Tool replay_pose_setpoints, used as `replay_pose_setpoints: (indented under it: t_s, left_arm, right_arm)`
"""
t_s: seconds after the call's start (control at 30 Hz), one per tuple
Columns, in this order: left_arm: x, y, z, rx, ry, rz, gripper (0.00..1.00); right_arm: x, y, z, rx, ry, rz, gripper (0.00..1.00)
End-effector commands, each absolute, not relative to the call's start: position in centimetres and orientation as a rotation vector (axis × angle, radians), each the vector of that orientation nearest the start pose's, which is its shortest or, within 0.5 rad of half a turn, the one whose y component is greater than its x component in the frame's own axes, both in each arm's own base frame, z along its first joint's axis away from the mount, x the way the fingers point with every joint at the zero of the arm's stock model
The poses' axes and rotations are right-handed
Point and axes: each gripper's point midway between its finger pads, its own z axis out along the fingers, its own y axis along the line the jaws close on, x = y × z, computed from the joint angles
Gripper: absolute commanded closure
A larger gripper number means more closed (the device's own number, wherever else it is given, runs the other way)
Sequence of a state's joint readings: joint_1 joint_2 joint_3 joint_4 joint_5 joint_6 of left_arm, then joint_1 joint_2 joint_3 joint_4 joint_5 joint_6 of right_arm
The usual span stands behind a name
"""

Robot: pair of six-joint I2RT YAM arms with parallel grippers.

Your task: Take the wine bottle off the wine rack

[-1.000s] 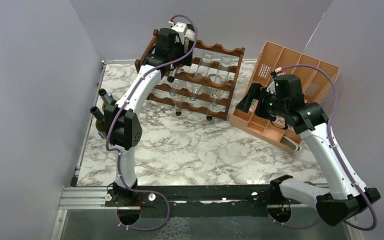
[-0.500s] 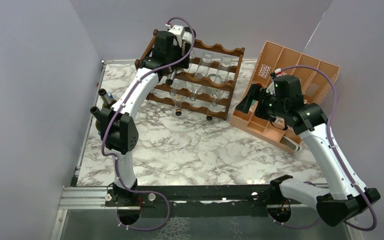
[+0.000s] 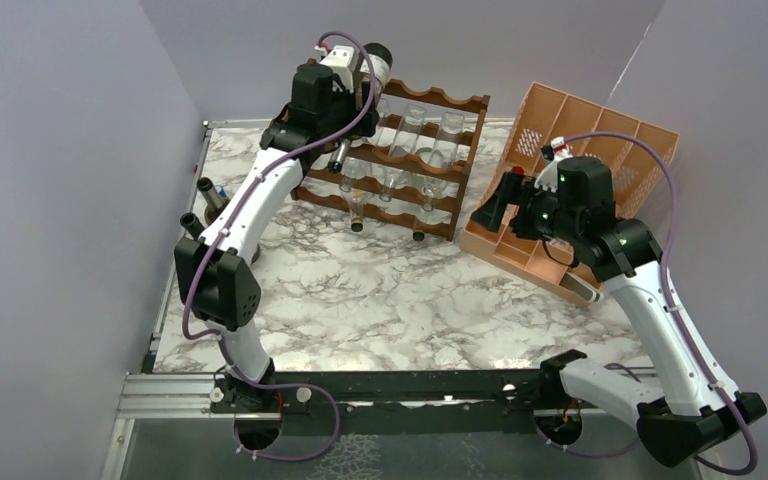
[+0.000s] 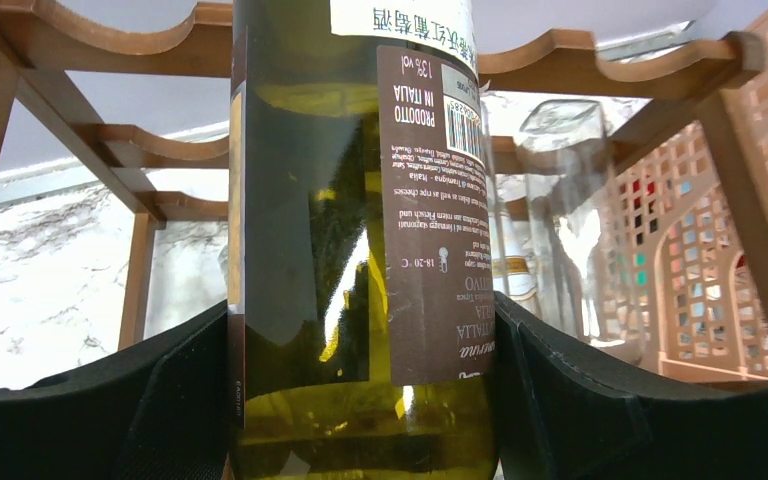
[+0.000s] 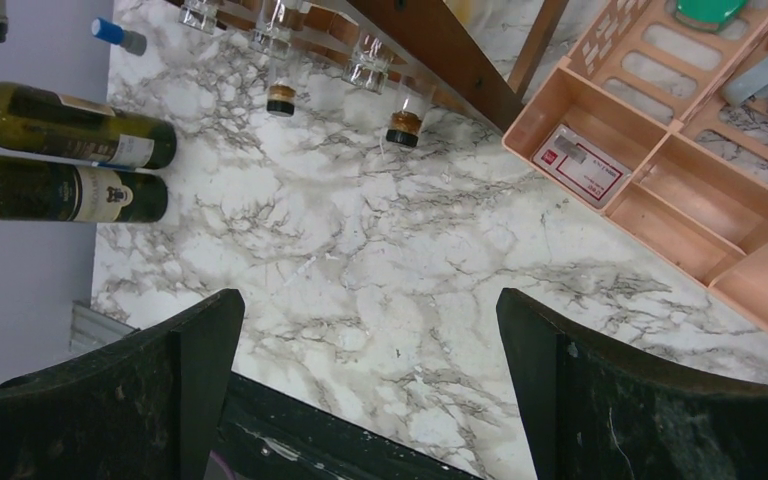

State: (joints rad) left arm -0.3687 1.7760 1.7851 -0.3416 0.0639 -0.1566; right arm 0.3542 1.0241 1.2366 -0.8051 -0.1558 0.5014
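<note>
So, my left tool (image 4: 360, 400) is clamped on the wine bottle (image 4: 345, 200) atop the wine rack (image 3: 447, 100); my right tool (image 5: 370, 385) hangs wide open, empty, over the counter (image 5: 410, 260).

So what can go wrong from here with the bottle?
The wine bottle is held by the left gripper on smooth glass and label, so it might slip. It is close to the top rail of the wine rack; catching it could shake the clear bottles stored there.
</note>
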Motion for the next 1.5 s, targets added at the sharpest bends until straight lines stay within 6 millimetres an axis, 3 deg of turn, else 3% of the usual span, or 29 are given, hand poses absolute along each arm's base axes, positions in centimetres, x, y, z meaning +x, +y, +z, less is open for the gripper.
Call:
replay_pose_setpoints:
  t_s: [0.0, 0.17, 0.47, 0.6, 0.8, 0.97, 1.13, 1.3, 1.47]
  left_arm:
    - [47.0, -22.1, 41.3, 0.269, 1.640, -0.556, 0.54]
    - [42.6, -22.9, 41.4, 0.349, 1.641, -0.687, 0.54]
    - [31.3, -23.0, 40.5, 0.477, 1.640, -0.951, 0.55]
    - [28.1, -22.9, 38.5, 0.479, 1.687, -1.044, 0.56]
    - [24.1, -22.4, 34.8, 0.533, 1.752, -1.106, 0.57]
    - [21.7, -21.4, 31.1, 0.497, 1.845, -1.121, 0.57]
    - [20.4, -20.7, 28.1, 0.453, 1.933, -1.114, 0.57]
    - [19.9, -20.5, 25.7, 0.430, 2.039, -1.117, 0.57]
    - [19.8, -20.4, 24.1, 0.419, 2.097, -1.119, 0.57]
  right_arm:
    - [26.1, 14.9, 29.0, -0.013, 2.175, 0.657, 0.00]
    - [26.5, 14.8, 29.4, -0.059, 2.136, 0.632, 0.00]
    - [27.3, 17.0, 32.8, -0.261, 1.945, 0.728, 0.01]
    - [28.2, 18.9, 35.4, -0.355, 1.837, 0.805, 0.00]
    - [27.3, 22.8, 38.9, -0.636, 1.637, 0.999, 0.00]
    - [27.4, 24.1, 40.3, -0.655, 1.566, 1.098, 0.00]
    - [26.6, 27.2, 39.7, -0.765, 1.593, 1.150, 0.00]
    - [25.2, 31.0, 37.2, -0.925, 1.538, 0.906, 0.00]
    - [24.5, 31.0, 33.1, -1.163, 1.323, 0.720, 0.00]
